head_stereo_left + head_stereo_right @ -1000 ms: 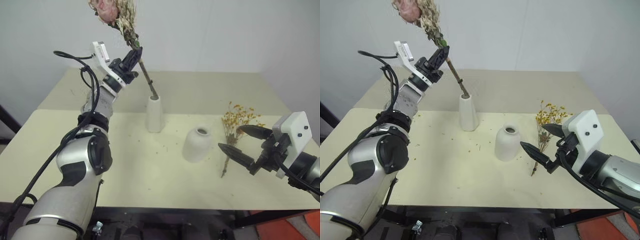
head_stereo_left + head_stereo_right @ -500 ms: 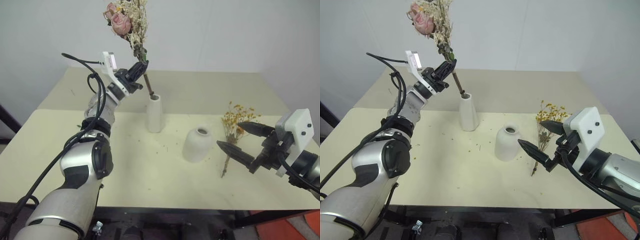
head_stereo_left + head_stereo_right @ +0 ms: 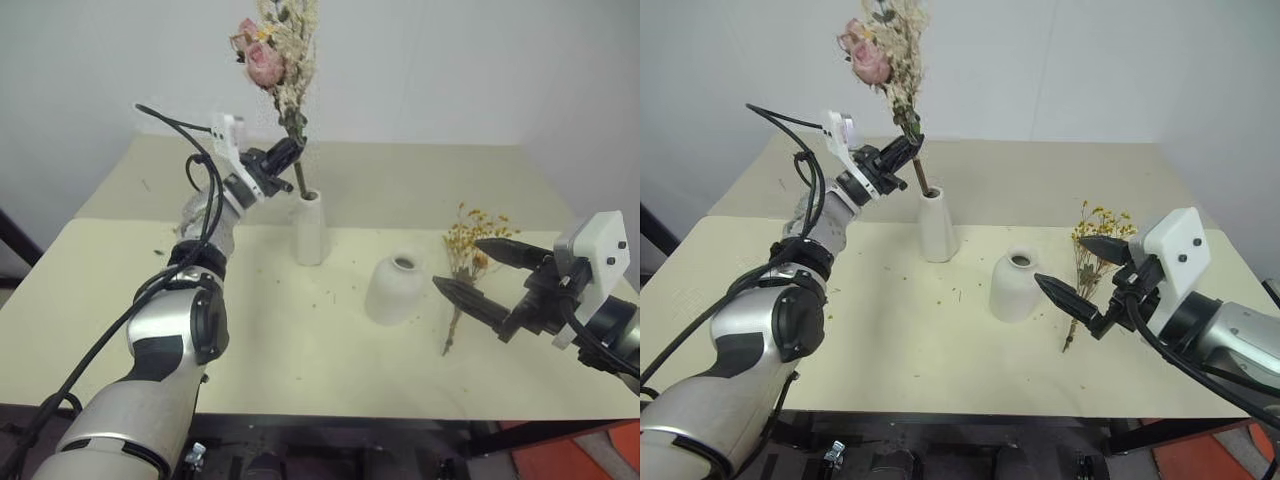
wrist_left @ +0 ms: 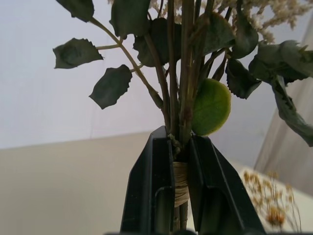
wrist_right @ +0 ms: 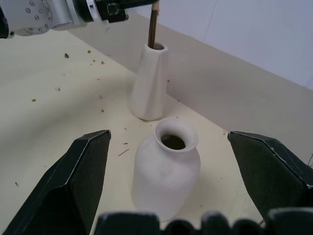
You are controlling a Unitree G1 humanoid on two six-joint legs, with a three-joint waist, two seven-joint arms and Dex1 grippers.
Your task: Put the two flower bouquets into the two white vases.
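My left gripper (image 3: 288, 152) is shut on the tied stems of the rose bouquet (image 3: 273, 48), which stands nearly upright over the tall white vase (image 3: 308, 229). The stem end (image 5: 153, 25) sits inside that vase's narrow mouth. In the left wrist view the black fingers (image 4: 146, 191) clamp the stems below the green leaves. The squat white vase (image 3: 394, 290) stands right of the tall one. The yellow-orange bouquet (image 3: 471, 240) lies flat on the table to the right of the squat vase. My right gripper (image 3: 457, 264) hovers open beside the squat vase (image 5: 166, 171), above the yellow bouquet's stems.
The cream table (image 3: 280, 350) carries small scattered flower crumbs around the vases. Its back half (image 3: 420, 175) and front left are bare. A white wall rises behind the table.
My left gripper has moved down and to the right, swinging the rose bouquet more upright and sinking its stem further into the tall vase. The right gripper has stayed put.
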